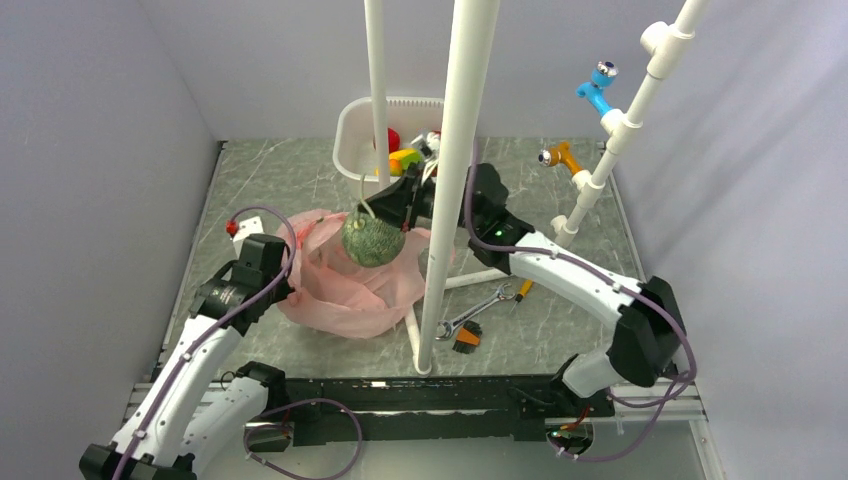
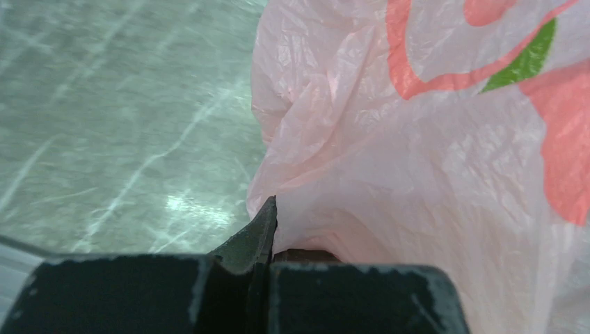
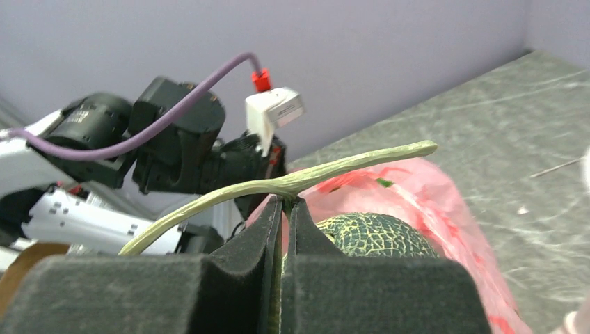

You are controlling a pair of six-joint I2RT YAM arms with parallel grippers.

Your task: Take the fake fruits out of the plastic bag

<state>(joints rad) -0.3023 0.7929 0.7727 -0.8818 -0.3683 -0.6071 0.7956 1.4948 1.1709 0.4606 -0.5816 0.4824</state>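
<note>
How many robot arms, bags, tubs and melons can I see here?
Robot arms: 2
Pink plastic bag: 1
White tub: 1
Green melon: 1
Total: 5

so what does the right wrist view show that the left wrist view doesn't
Only the right wrist view: the right gripper shut on the pale stem of the fake melon, which sits just below the gripper, and the left arm behind it.
Only the left wrist view: the left gripper pinching a fold at the edge of the plastic bag, seen close up.
Both: the pink bag and the grey marbled table.
</note>
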